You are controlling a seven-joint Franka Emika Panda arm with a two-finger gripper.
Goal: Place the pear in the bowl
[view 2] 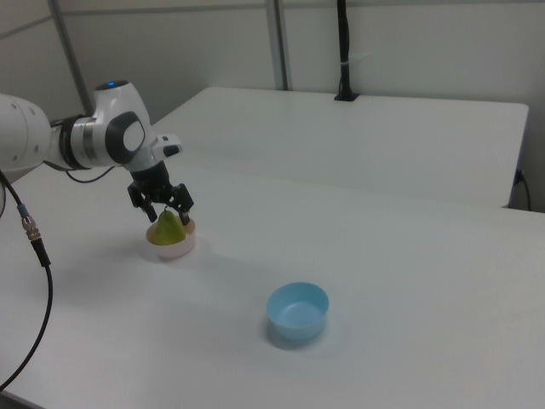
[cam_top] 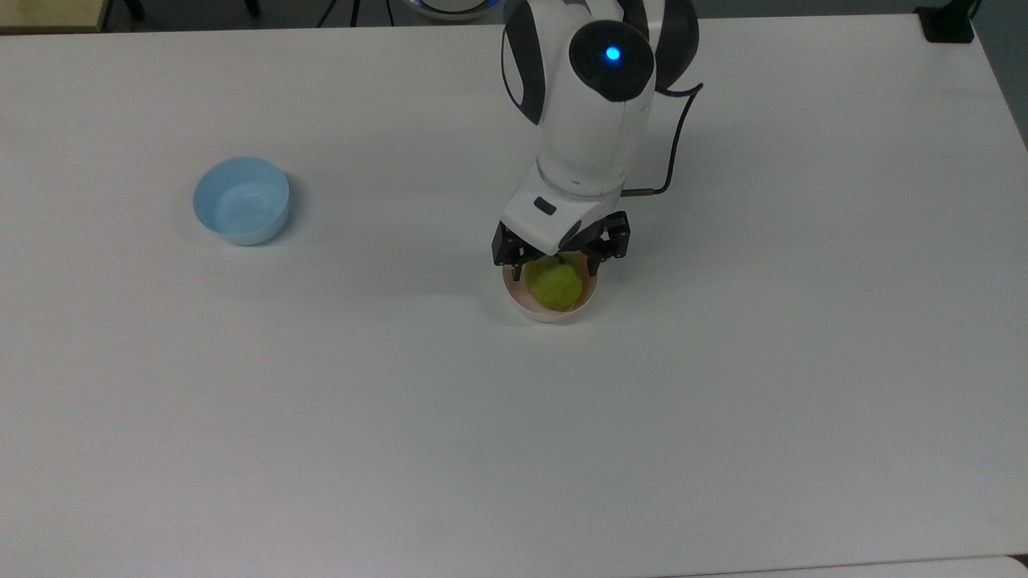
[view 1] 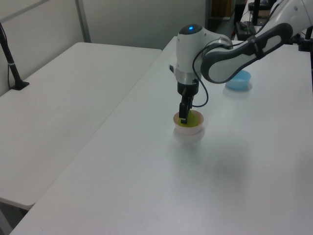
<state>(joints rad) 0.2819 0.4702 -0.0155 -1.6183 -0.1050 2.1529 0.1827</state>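
On the white desk (cam_top: 337, 417), at the top view's left, a small round light blue plastic bowl (cam_top: 241, 201) stands alone, well apart from everything else. Toward the centre, a small round pale pink plastic bowl (cam_top: 550, 307) holds a small yellow-green pear (cam_top: 553, 283). In the right view the pear (view 2: 169, 227) stands upright, its long axis vertical and its narrow stem end pointing up. Directly above it hangs the white robot arm's black two-finger gripper (cam_top: 560, 258), its fingers spread to either side of the pear's top, apart from the fruit.
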